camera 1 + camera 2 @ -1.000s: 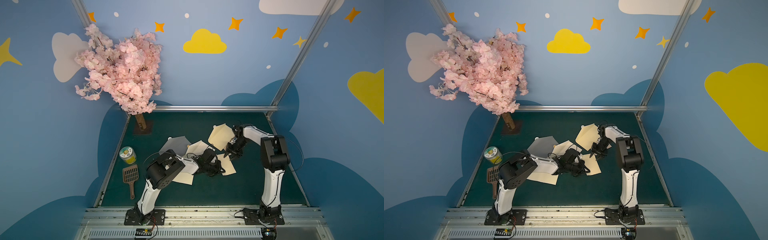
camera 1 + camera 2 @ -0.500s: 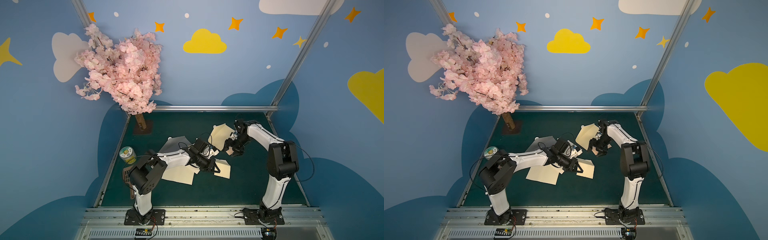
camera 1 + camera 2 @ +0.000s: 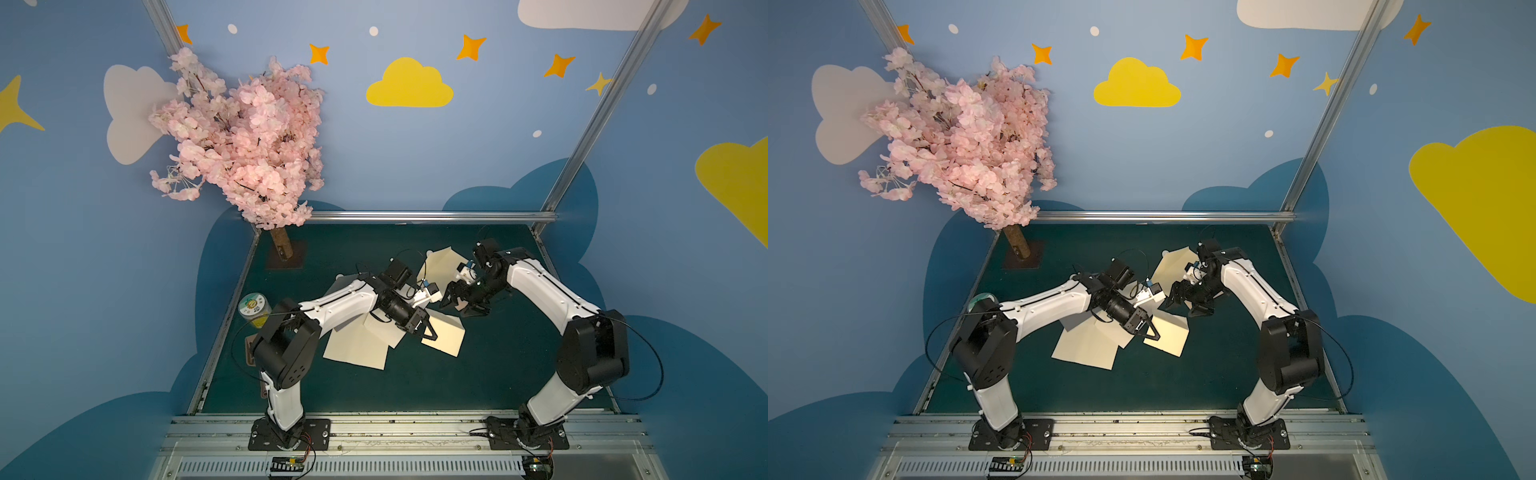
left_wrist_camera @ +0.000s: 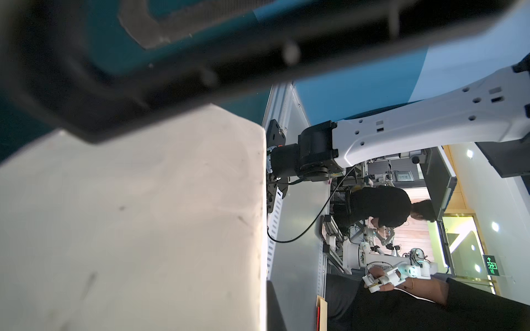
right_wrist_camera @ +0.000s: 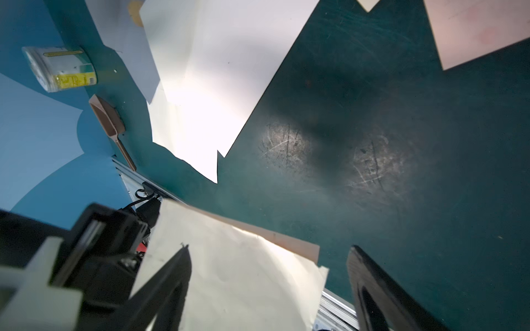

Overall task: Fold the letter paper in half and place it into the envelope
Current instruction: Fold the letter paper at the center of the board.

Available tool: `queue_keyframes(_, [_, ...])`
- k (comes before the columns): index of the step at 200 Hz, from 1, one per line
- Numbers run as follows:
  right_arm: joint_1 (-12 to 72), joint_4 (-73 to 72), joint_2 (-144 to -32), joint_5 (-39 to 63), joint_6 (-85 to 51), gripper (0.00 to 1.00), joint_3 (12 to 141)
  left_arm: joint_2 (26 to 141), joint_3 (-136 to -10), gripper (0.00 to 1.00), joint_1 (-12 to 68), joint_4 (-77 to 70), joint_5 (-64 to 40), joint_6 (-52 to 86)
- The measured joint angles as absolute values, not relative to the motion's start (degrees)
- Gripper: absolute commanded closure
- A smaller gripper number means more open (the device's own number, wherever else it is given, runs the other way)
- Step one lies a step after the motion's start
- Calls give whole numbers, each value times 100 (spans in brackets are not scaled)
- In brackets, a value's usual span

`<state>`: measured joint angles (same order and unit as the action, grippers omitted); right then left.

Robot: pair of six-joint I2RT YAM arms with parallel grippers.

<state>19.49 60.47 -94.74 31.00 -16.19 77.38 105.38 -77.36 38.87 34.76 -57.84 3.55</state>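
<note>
Left gripper [image 3: 430,332]: clamped tight on the left edge of the folded letter paper [image 3: 446,338]. The paper sits mid-worktop [image 3: 498,374], just right of the loose sheets [image 3: 357,349]. Right gripper [image 3: 461,305]: spread wide and holding nothing, poised at the paper's far corner. Envelope [image 3: 440,266], my reading of the cream piece at the far side, lies flat behind both grippers.

Risks from here:
- The paper hangs from one grip only, so the fold may spring open or the free end may sag.
- If the right gripper closes here, it may catch a single layer or crumple the corner.
- The two wrists are close together, so a small misjudged move could bring them into contact.
- The left arm could drag the loose sheets beneath it.

View differences:
- The right wrist view shows fingers [image 5: 177,275] well apart and the paper corner untouched between them. A second layer's edge is offset, so the fold looks not square. It also shows the scoop [image 5: 107,117], largely hidden in both top views.
- The left wrist view shows only the paper's face and one blurred finger; the pinch itself is not visible.
- Only the top views place the envelope relative to the arms. I cannot tell whether its mouth is open.
</note>
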Motion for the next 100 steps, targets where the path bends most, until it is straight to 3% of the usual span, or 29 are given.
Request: queue_keyframes(100, [2049, 5601, -9135, 4053, -1107, 18, 7188, 11144, -8536, 97, 3623, 5105, -6206, -989])
